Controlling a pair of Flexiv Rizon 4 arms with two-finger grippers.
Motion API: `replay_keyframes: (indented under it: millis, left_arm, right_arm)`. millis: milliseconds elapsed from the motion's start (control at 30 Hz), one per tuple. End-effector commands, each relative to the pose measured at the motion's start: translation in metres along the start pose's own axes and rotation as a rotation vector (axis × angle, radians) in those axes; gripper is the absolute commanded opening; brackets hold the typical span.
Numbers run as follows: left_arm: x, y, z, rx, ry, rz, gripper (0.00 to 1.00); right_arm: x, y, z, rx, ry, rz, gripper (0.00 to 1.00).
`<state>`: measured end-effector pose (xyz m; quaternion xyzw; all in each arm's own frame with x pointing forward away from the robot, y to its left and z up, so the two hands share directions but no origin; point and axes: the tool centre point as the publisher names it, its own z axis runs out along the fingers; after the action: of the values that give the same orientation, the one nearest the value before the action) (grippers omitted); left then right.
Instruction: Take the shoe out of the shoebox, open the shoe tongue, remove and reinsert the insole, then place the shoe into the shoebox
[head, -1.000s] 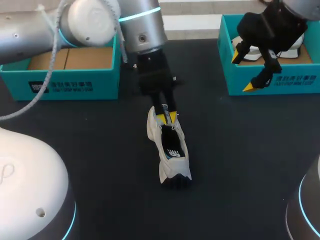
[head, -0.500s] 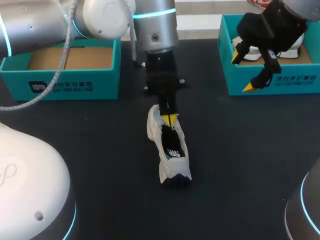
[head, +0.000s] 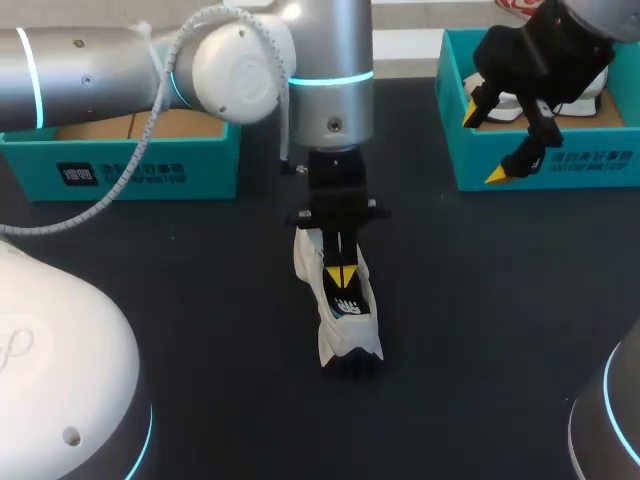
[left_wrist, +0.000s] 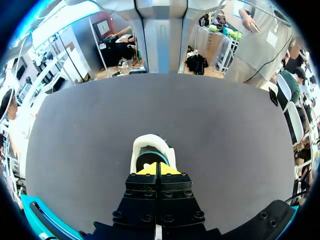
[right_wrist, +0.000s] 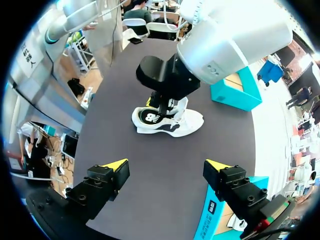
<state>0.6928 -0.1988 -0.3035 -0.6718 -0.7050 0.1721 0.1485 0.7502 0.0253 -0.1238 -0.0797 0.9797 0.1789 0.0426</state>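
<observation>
My left pincer (head: 340, 274) is pressed together in the mouth of the shoe (head: 352, 340), right pincer (head: 484, 144) spread by the far-right shoebox (head: 560, 165); guessing I'm on the opening-up step, gentle pull next.

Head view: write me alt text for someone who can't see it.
The left gripper, fingers together, reaches into the opening of a white shoe lying on the dark table. The right gripper hangs open over the right-hand teal shoebox, which holds another shoe. A left-hand teal shoebox stands across from it.

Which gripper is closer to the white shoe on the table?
Left. The left gripper is in the opening of the shoe; the right gripper hangs by the right-hand shoebox.
</observation>
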Motion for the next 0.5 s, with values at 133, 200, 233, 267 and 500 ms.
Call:
replay_keyframes:
  millis: [133, 200, 233, 267, 500]
  left_arm:
    - [-0.006, 0.011, 0.028, -0.075, 0.014, -0.055, 0.00]
    - [-0.007, 0.019, 0.033, -0.097, 0.001, -0.084, 0.00]
    - [-0.007, 0.023, 0.036, -0.119, -0.014, -0.094, 0.00]
    - [-0.007, 0.025, 0.037, -0.125, -0.027, -0.099, 0.00]
    - [-0.006, 0.037, 0.052, -0.201, -0.001, -0.151, 0.00]
  right_arm:
    - [-0.002, 0.001, 0.001, 0.002, 0.004, 0.001, 1.00]
    - [-0.002, 0.001, 0.001, 0.002, 0.004, 0.001, 1.00]
    - [-0.002, 0.001, 0.001, 0.002, 0.004, 0.001, 1.00]
    - [-0.002, 0.001, 0.001, 0.002, 0.004, 0.001, 1.00]
    - [-0.002, 0.001, 0.001, 0.002, 0.004, 0.001, 1.00]
